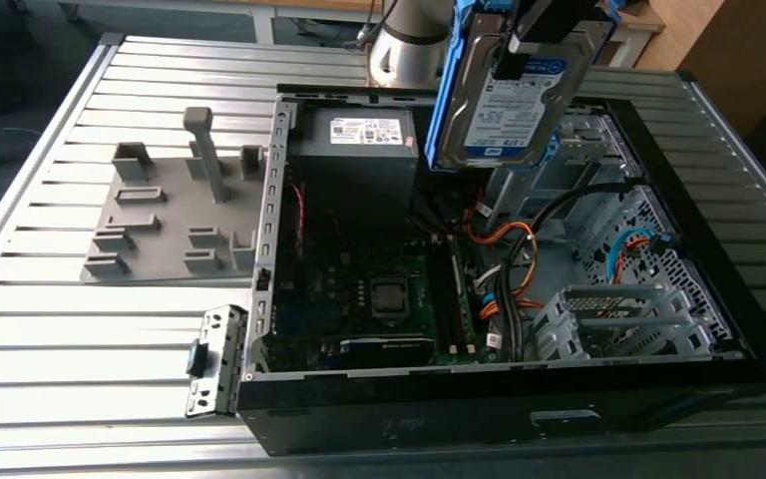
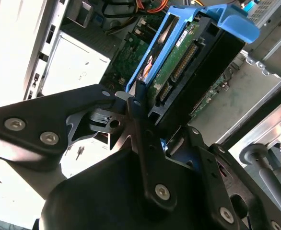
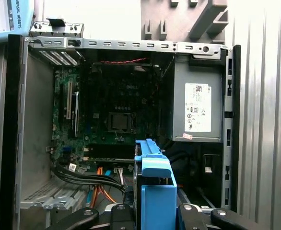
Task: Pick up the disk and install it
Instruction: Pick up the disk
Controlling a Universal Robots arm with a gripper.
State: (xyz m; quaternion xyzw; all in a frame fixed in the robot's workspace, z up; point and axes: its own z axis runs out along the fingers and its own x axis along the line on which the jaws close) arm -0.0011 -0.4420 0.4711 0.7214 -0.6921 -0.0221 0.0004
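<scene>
Nearest me the computer case [image 1: 490, 419] lies on its side with the panel off, insides facing up, I'd guess so the arm [image 1: 403, 45] can reach in from above. A silver drive cage [image 1: 609, 319] sits in the near corner, motherboard [image 1: 370, 289] next to it. Further back the disk [image 1: 503, 95] hangs over the case in its blue rail frame [image 1: 453, 90], stood on edge, not seated in anything. The gripper [image 2: 155, 122] is clenched on its top end, probably so the lower end is unobstructed.
</scene>
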